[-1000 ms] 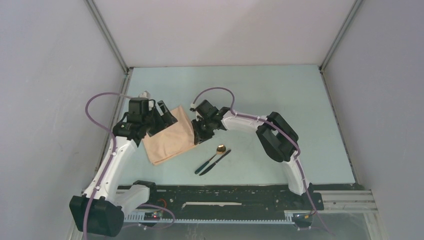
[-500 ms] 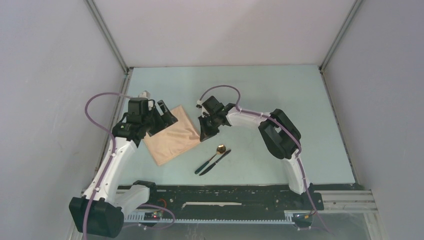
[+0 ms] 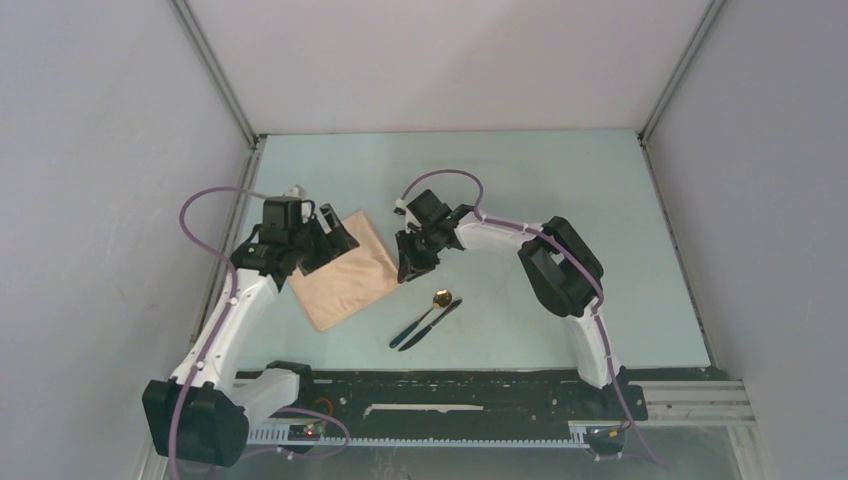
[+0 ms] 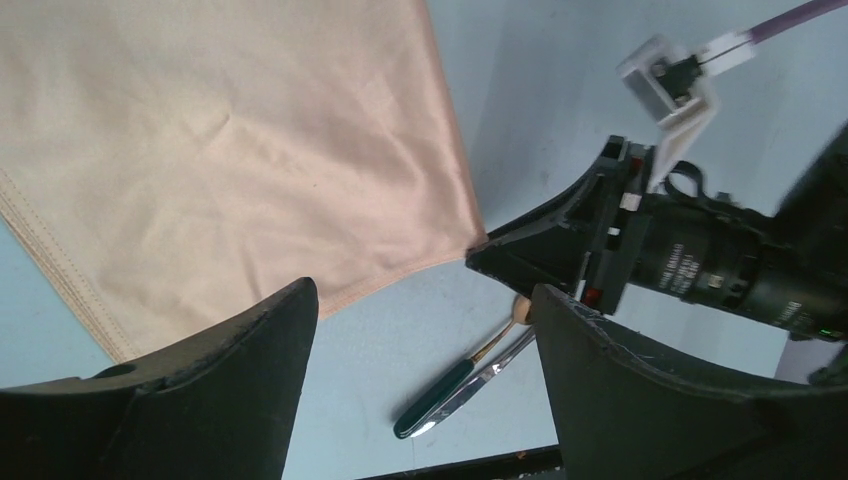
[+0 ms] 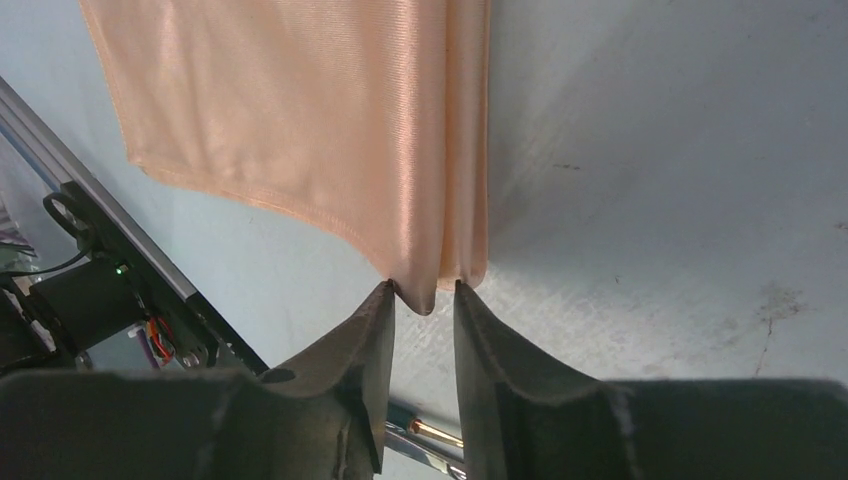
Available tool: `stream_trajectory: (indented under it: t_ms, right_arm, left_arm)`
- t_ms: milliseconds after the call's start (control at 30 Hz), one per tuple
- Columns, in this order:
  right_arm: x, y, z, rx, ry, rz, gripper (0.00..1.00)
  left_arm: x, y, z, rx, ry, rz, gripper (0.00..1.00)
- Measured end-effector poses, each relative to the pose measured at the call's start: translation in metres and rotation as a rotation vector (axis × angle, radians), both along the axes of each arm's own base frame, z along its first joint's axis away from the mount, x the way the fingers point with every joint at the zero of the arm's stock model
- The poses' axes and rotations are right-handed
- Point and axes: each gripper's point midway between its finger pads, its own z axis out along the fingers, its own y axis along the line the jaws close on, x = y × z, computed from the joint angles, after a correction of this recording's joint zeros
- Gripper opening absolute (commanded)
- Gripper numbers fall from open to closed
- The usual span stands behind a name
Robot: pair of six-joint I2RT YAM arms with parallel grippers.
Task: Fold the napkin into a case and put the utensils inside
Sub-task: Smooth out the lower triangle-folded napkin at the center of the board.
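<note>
"At the napkin's (image 3: 342, 272) right-hand corner, what is the right gripper (image 5: 424, 290) doing?"

"Its jaws stand narrowly parted with the tip of the cloth at their mouth. No firm pinch shows. The napkin lies flat on the surface (image 3: 560, 190) and appears doubled over, but it is no case yet."

"And the left gripper (image 3: 335, 232)?"

"Spread wide, holding nothing, poised over the napkin's far-left edge."

"So which step is in hand?"

"Folding, by the look of it. The next move likely calls for the right gripper to open and let go of that corner. The left one would pin or take the opposite edge so the thin cloth doesn't slide."

"Where are the utensils?"

"The spoon (image 3: 418, 322) and the knife (image 3: 431, 325) lie side by side just off the napkin's near-right edge, apart from the cloth."

"Anything in the way?"

"Only those two. They sit close to the right gripper, so a low sweep from the napkin's corner could knock them."
</note>
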Motion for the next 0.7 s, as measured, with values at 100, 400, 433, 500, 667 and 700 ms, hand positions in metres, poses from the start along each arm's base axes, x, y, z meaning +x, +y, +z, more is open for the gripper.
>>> stream_trajectory:
  t_ms: [100,400,433,500,667,700]
  right_arm:
    - [-0.001,0.0,0.0,-0.003,0.0,0.003,0.45]
    - [-0.002,-0.002,0.038,0.034,-0.045,0.001,0.49]
    - [-0.002,0.001,0.043,0.057,-0.045,0.005,0.48]
    - [-0.002,0.01,0.054,0.121,-0.033,0.017,0.48]
    - [-0.002,0.034,0.063,0.27,0.022,0.052,0.47]
    - [-0.001,0.038,0.061,0.294,0.035,0.057,0.47]
  left_arm:
    - [-0.004,0.001,-0.023,-0.005,0.051,0.017,0.83]
    - [-0.049,0.03,-0.113,-0.117,0.252,0.238,0.51]
    - [-0.05,0.029,-0.117,-0.128,0.268,0.243,0.48]
    - [-0.05,0.026,-0.124,-0.144,0.3,0.239,0.47]
    - [-0.05,0.028,-0.136,-0.137,0.341,0.252,0.46]
    - [-0.05,0.028,-0.136,-0.136,0.341,0.255,0.46]
